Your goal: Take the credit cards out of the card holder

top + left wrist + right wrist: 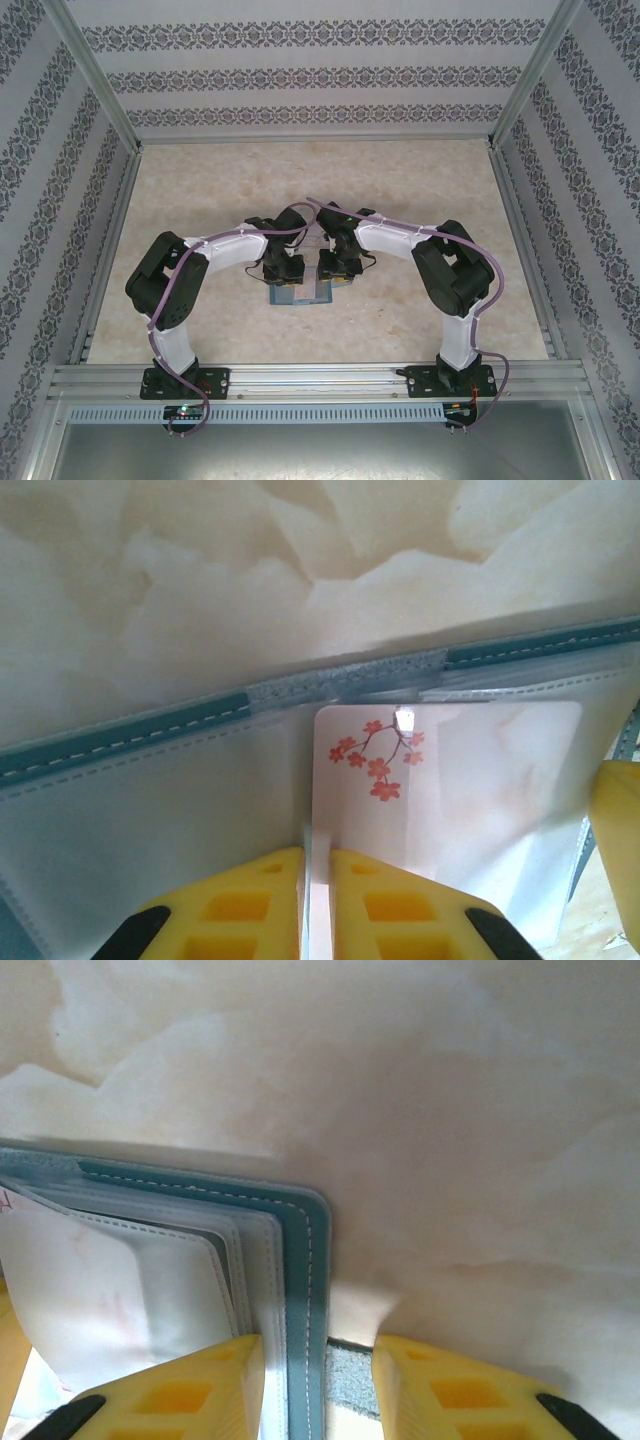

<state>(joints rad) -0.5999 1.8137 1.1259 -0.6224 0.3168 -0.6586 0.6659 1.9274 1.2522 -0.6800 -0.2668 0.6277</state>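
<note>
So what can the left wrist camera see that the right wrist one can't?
Left wrist only: the red blossoms on a pale credit card, its edge between the left gripper's part-open fingers. Right wrist only: the card holder's rounded corner, with the right gripper open astride its edge. Both: the teal card holder, its clear sleeves, and the marbled table.

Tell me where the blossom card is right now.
Left wrist view: the blossom card lies on the open holder, right of centre, just under its teal edge, its left edge between the left gripper's part-open fingers.
</note>
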